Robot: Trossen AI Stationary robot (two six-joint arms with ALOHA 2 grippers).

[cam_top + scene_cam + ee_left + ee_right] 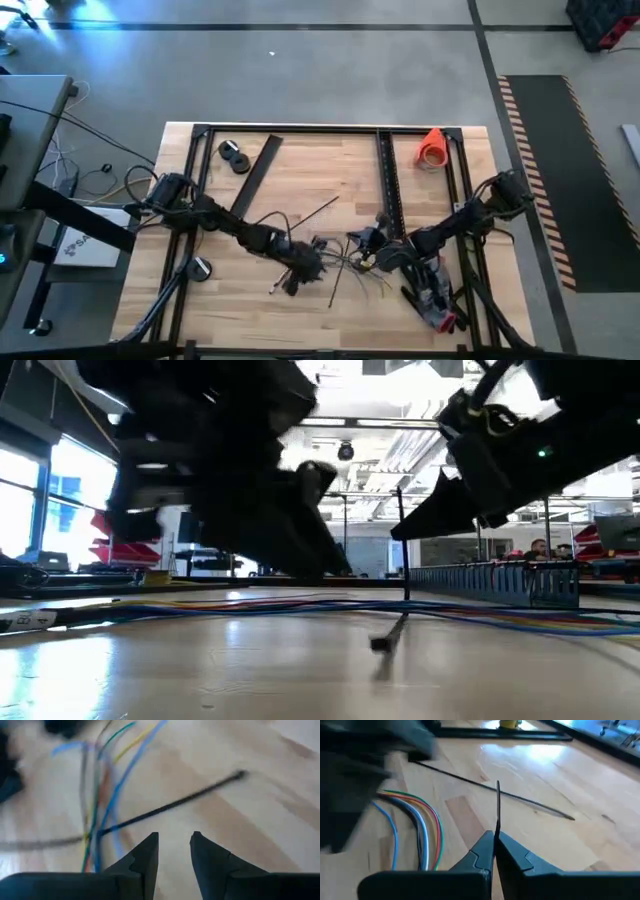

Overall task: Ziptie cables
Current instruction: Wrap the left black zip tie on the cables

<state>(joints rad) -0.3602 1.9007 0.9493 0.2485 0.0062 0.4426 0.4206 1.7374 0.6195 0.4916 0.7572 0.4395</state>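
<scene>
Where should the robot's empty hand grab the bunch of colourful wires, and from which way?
Probably from straight above, at the stretch where the cables run side by side, before they fan out into separate ends. There one pinch across the bundle could catch them all. The left gripper is open and close by, while the right gripper is shut on a thin black zip tie.

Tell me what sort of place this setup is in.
Probably an open lab or workshop hall: a bare grey concrete floor with striped hazard tape edging a dark mat beside the wooden table, and the low view shows ceiling lights over more benches.
</scene>
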